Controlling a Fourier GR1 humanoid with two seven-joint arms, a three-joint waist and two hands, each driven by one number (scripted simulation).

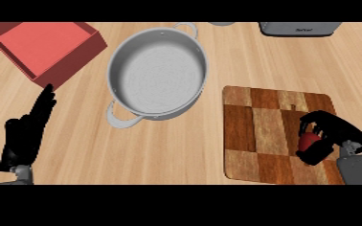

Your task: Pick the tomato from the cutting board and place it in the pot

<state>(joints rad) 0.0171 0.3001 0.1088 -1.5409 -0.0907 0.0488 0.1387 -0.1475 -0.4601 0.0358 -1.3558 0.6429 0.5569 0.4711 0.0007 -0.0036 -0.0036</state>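
A red tomato lies on the checkered wooden cutting board at the right, mostly hidden by my right hand, whose fingers and thumb curl round it. The grey metal pot with two side handles stands at the centre, left of the board and apart from it. At the lower left, my left hand rests open with its fingers pointing up.
A red box sits at the upper left, close to the pot. A grey appliance shows at the top right edge. Light wooden counter lies between the pot and the view's lower edge.
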